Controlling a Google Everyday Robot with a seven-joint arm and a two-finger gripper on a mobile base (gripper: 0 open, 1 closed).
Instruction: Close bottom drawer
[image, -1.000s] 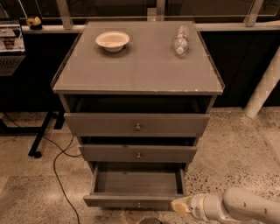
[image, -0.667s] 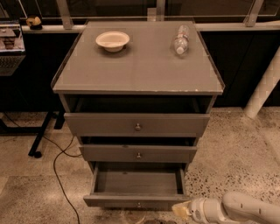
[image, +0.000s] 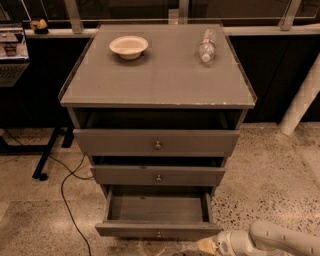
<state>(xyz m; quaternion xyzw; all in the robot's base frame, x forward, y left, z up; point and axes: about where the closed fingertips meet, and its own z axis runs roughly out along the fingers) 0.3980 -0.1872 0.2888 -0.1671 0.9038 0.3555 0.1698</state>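
The camera view shows the grey cabinet with the bottom drawer (image: 157, 209) pulled well out at floor level, its interior bare and its slim front panel far forward of the two drawers above. The gripper (image: 205, 245) sits low at the lower right, just beside the right end of that front panel; contact is unclear, and whether it is spread or pressed together cannot be told. By my reading nothing of the closing is done: the whole push inward is left.

The bottom drawer (image: 158, 229) stands pulled out — the gripper (image: 206, 245) low, just beside its front's right end.
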